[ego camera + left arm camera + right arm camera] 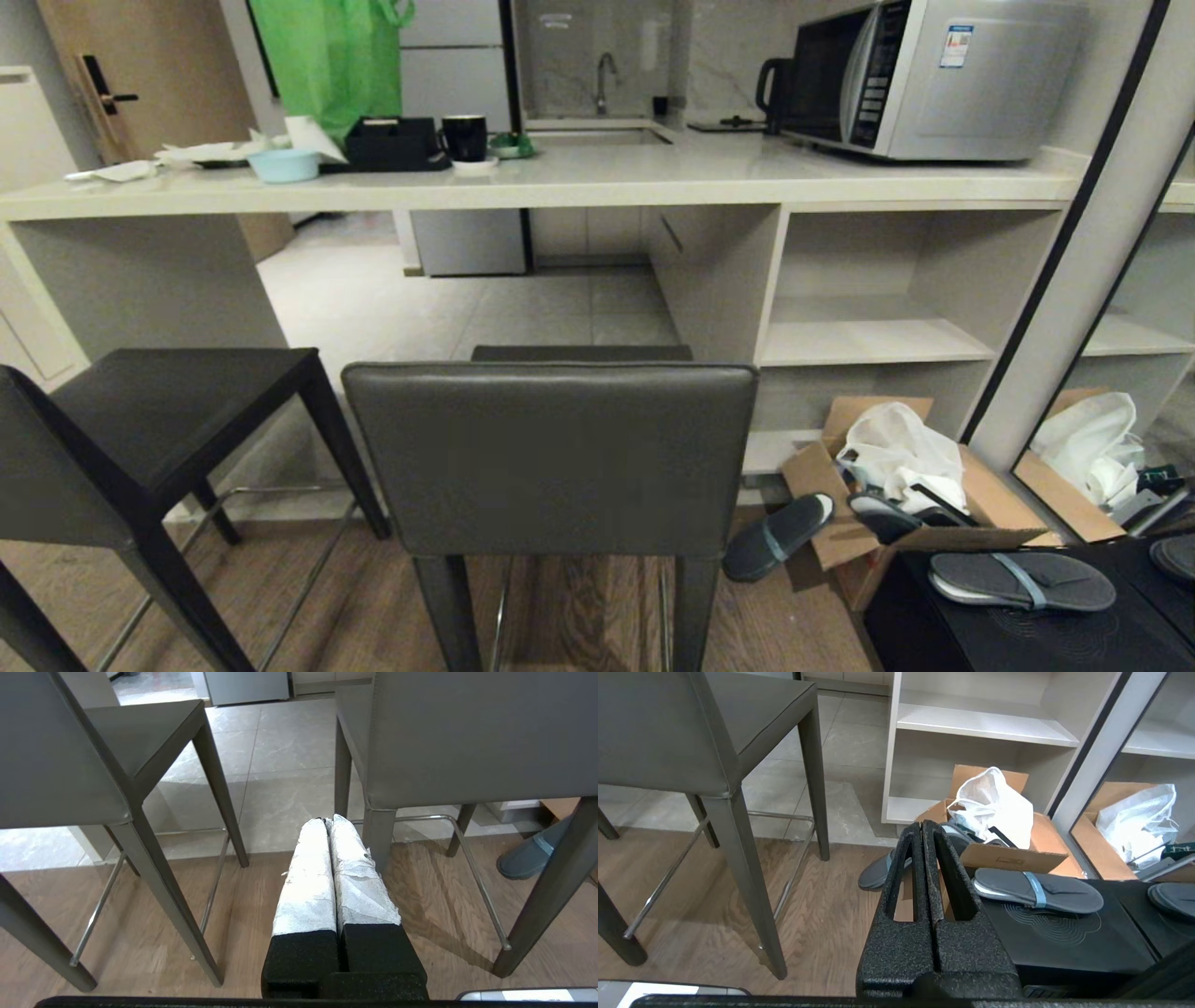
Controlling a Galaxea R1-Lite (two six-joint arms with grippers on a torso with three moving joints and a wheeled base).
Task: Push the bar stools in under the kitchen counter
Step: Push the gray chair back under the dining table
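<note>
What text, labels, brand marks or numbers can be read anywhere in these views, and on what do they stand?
Nothing here can be read.
Microwave sticker: blue and white label, print too small.
Microwave control panel: button markings too small.
Cardboard box front flap: a small dark printed mark, too blurred.
Stools, counter and slippers: no text seen.

Two bar stools (551, 457) stand side by side before the kitchen counter (560, 182).
</note>
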